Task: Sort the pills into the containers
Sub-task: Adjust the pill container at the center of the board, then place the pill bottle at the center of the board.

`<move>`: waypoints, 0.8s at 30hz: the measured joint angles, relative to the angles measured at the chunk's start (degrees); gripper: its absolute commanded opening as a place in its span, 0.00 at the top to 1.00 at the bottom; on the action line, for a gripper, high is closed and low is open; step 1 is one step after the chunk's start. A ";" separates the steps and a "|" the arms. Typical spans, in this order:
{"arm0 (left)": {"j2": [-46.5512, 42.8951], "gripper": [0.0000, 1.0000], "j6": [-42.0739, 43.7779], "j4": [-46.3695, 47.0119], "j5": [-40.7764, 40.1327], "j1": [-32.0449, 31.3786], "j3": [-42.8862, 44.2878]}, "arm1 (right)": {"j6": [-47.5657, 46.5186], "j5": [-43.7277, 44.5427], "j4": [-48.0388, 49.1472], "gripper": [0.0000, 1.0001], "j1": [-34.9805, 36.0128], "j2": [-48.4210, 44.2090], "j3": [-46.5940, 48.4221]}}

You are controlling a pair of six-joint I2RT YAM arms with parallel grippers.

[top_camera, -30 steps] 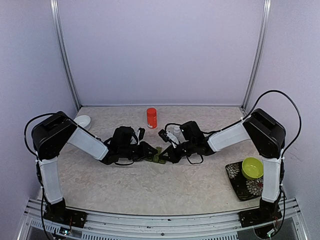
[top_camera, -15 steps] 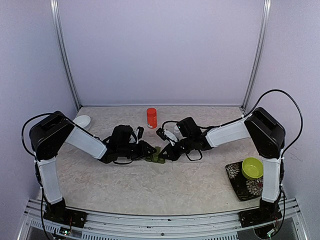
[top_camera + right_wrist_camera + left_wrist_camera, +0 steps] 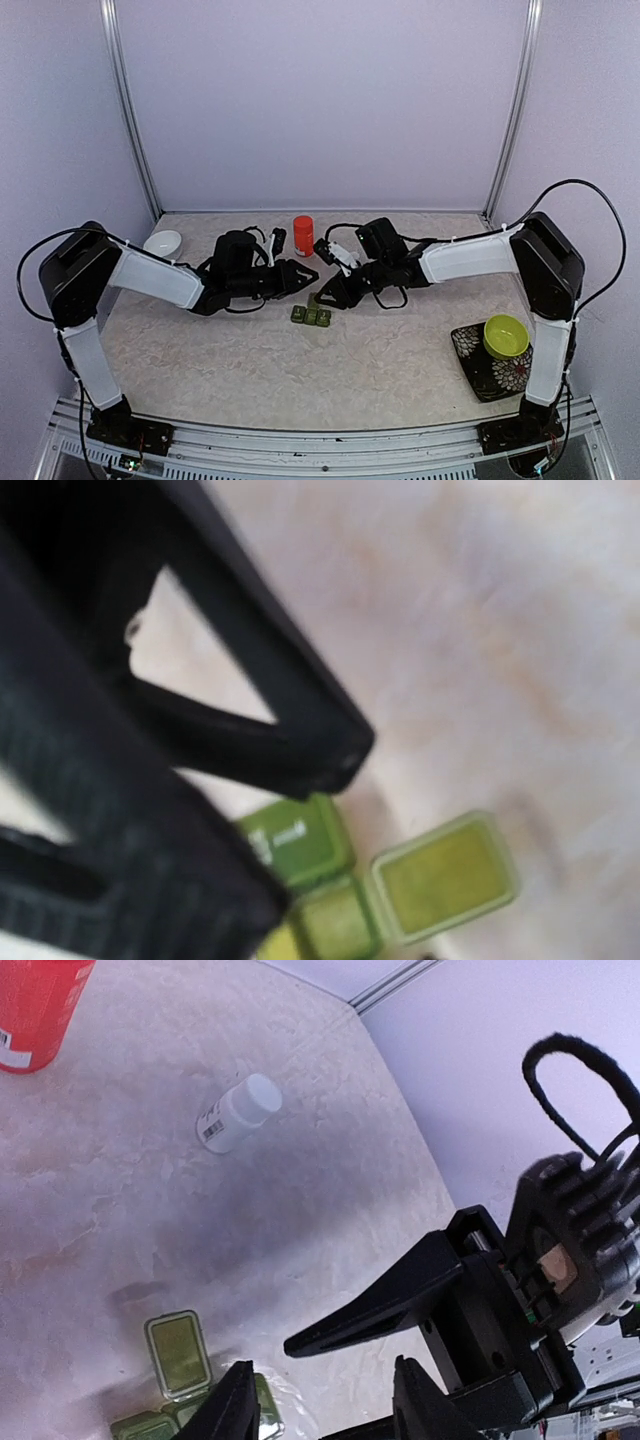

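A second ago both arms were down low, with their black tips pressed in on the small dark green plastic pill box (image 3: 311, 316) from each side. Now both have lifted up and pulled back, and the box lies on its own on the pale speckled stone-look table (image 3: 250, 360).

The left gripper (image 3: 310, 272) hangs up and to the left of the box. Its two thin black fingers (image 3: 240, 1405) stand a little apart, with nothing between them. The right gripper (image 3: 322, 297) hangs just above the box's far side. Its view is blurry, but its jaws stand partly open.

The box is a short row of three square cups with rounded corners. One paler, yellow-green square (image 3: 178, 1345) sticks out from the side of the row, like a lid flipped open.

The box sits in the middle of the table, in front of the round red-orange bottle (image 3: 303, 236). A little white bottle (image 3: 238, 1112) stands upright nearby.
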 measured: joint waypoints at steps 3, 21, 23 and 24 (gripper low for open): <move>-2.99 0.36 0.46 -0.07 -0.33 0.04 -0.13 | 0.07 2.14 0.02 0.38 -0.66 -3.10 0.00; -10.51 0.01 1.81 -0.11 -3.52 -0.24 -6.88 | 1.51 17.53 5.05 0.28 -12.07 1.05 1.64; -11.04 0.01 1.81 -0.09 -3.91 -0.37 -7.39 | 1.31 17.84 4.85 0.28 -12.44 3.85 3.08; -11.23 0.01 1.81 -0.11 -3.98 -0.42 -7.63 | 1.27 17.84 4.85 0.28 -12.46 4.76 3.45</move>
